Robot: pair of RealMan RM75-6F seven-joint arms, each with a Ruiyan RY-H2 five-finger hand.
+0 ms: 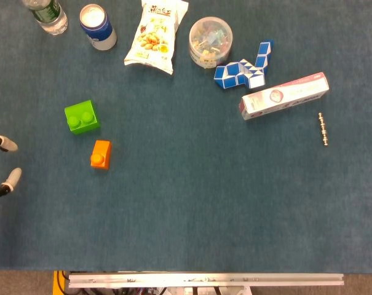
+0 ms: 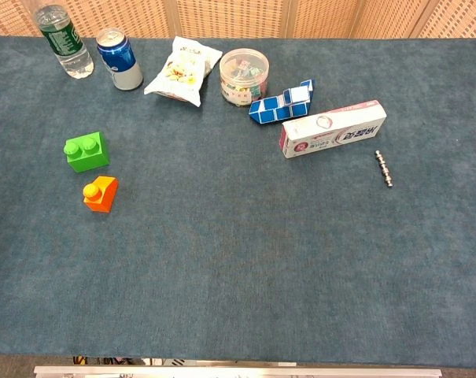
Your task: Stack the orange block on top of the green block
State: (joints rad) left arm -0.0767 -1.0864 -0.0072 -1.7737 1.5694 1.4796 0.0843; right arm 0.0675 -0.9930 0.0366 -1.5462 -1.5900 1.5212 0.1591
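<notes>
Head view looks straight down, chest view slants forward; both share the blue table [image 1: 192,203] top.
</notes>
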